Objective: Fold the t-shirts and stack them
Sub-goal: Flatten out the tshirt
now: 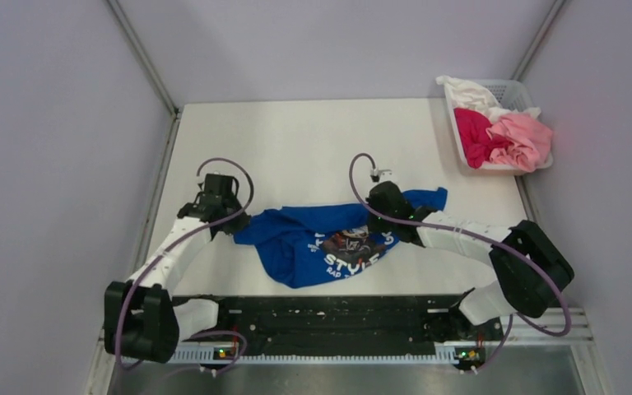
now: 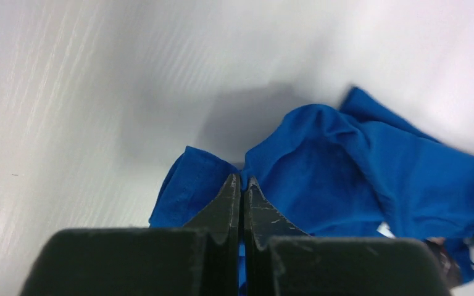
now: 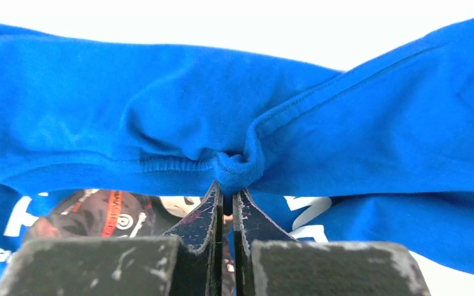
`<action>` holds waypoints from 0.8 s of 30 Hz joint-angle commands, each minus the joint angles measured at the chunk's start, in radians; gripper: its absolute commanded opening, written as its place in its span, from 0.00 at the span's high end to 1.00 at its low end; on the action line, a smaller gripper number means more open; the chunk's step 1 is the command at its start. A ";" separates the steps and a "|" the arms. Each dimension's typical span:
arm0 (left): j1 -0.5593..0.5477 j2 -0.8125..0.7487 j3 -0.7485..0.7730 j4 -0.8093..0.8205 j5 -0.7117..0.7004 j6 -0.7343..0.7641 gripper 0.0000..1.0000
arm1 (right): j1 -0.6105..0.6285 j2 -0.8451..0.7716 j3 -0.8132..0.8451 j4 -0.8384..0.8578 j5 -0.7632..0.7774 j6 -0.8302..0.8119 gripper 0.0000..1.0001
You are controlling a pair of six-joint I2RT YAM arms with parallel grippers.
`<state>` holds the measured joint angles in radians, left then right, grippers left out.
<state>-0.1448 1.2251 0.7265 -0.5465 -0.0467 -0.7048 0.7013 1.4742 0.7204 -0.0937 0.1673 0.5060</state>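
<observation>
The royal blue t-shirt (image 1: pixel 313 239) lies crumpled on the white table (image 1: pixel 296 148) between both arms, its print and white lettering facing up. My left gripper (image 1: pixel 232 222) is shut on the shirt's left edge; in the left wrist view (image 2: pixel 242 180) the fingers pinch a blue fold (image 2: pixel 321 166). My right gripper (image 1: pixel 378 216) is shut on the shirt's upper right part; in the right wrist view (image 3: pixel 227 190) it pinches a hemmed bunch of blue cloth (image 3: pixel 234 166) above the print (image 3: pixel 99 213). Magenta (image 1: pixel 473 136), pale pink (image 1: pixel 522 136) and white (image 1: pixel 469 92) t-shirts lie in the basket.
The white lattice basket (image 1: pixel 513 89) stands at the table's far right corner. Grey walls close in the table on the left, back and right. A black rail (image 1: pixel 329 317) runs along the near edge between the arm bases.
</observation>
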 commanded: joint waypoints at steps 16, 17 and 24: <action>-0.055 -0.675 0.565 0.049 -0.045 0.089 1.00 | 0.022 -0.616 0.631 -0.117 -0.299 -0.183 1.00; -0.055 -0.684 0.610 0.050 -0.029 0.093 1.00 | 0.023 -0.611 0.692 -0.131 -0.348 -0.182 1.00; -0.048 -0.728 0.845 0.126 0.102 0.117 1.00 | 0.023 -0.484 1.140 -0.234 -0.548 -0.168 1.00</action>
<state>-0.1974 0.5053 1.4860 -0.4988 -0.0307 -0.6216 0.7139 0.9279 1.6699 -0.2729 -0.2455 0.3481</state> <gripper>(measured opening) 0.021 0.020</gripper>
